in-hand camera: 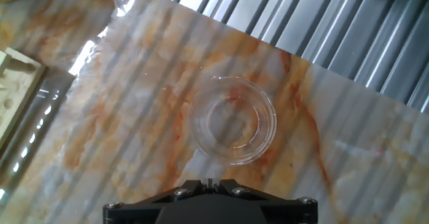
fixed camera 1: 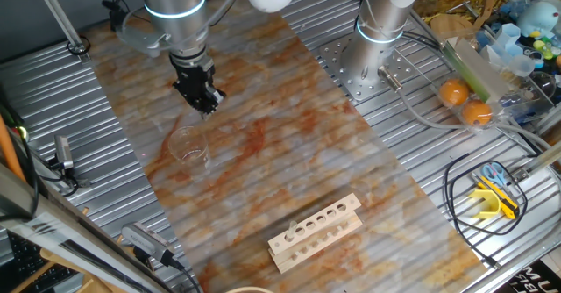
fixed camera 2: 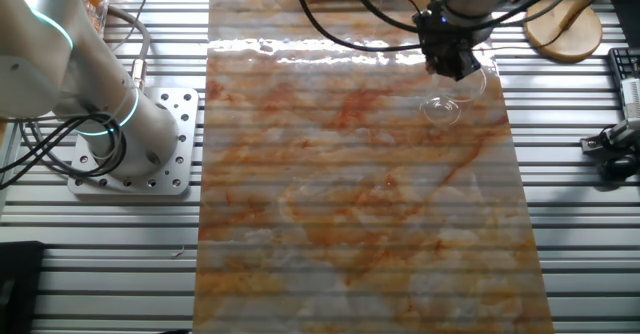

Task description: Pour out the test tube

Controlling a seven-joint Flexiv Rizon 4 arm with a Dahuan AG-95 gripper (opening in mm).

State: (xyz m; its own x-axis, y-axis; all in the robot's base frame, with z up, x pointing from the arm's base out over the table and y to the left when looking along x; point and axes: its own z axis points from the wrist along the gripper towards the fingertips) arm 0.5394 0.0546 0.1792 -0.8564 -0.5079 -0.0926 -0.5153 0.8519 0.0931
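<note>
My gripper [fixed camera 1: 207,104] hangs over the marbled mat, just above and behind the wide clear beaker [fixed camera 1: 190,144]. In the hand view the beaker [in-hand camera: 233,120] stands upright right ahead of my fingers, seen from above, and looks empty. My gripper [in-hand camera: 209,184] has its jaws nearly together on a thin sliver, the test tube [in-hand camera: 209,178]. The rest of the tube is too clear to make out. In the other fixed view my gripper [fixed camera 2: 458,66] is over the beaker [fixed camera 2: 443,109]. The pale wooden rack [fixed camera 1: 316,232] lies apart, a clear tube standing in one of its holes.
The rack's edge shows at the left of the hand view [in-hand camera: 17,90]. A second arm's base [fixed camera 1: 372,56] is bolted beside the mat. Two oranges [fixed camera 1: 465,100] and yellow-handled tools [fixed camera 1: 495,196] lie to the right. Ribbed metal table surrounds the mat [fixed camera 1: 289,153].
</note>
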